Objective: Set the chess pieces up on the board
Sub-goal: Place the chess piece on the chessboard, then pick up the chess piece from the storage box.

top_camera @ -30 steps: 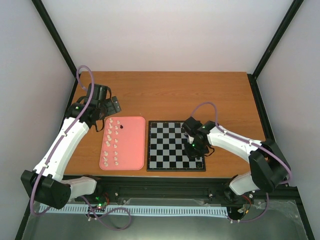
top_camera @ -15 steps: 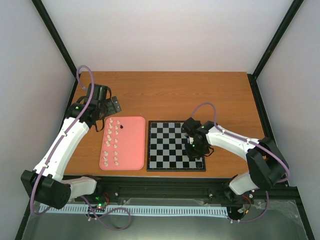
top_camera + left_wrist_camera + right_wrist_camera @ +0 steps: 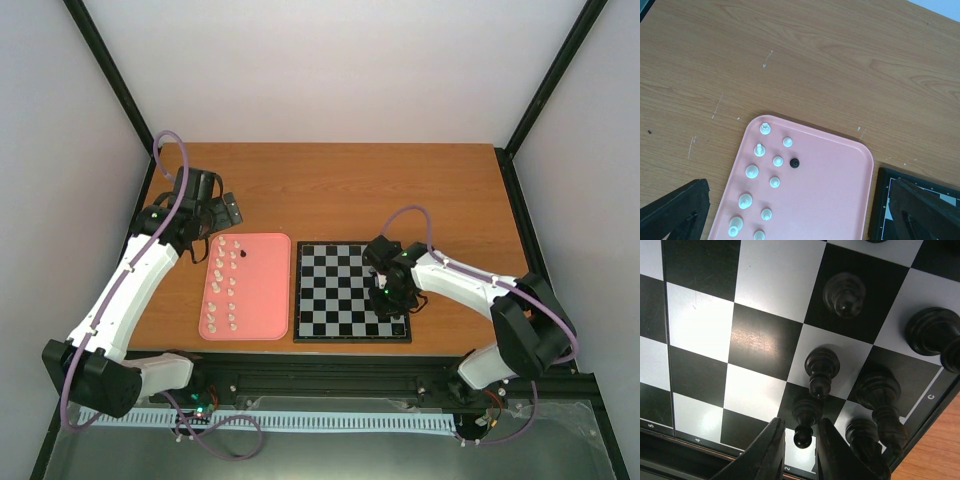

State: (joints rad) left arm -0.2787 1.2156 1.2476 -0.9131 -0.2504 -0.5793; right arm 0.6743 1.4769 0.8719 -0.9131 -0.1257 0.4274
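The right gripper (image 3: 799, 432) has edged slightly over the board's (image 3: 330, 290) near right corner, fingers narrow but loose either side of a standing black pawn (image 3: 807, 412), so it looks placed; the left gripper (image 3: 797, 205) stays wide above the pink tray (image 3: 840, 200) of white pieces (image 3: 752, 171)

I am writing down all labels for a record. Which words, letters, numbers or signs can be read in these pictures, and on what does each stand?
"5": on the dark rim of the board, right wrist view.
"4": same rim, further along.
"2": same rim, further along again.
"C": on the rim of the adjoining side.
Top and left wrist views: nothing can be read there.
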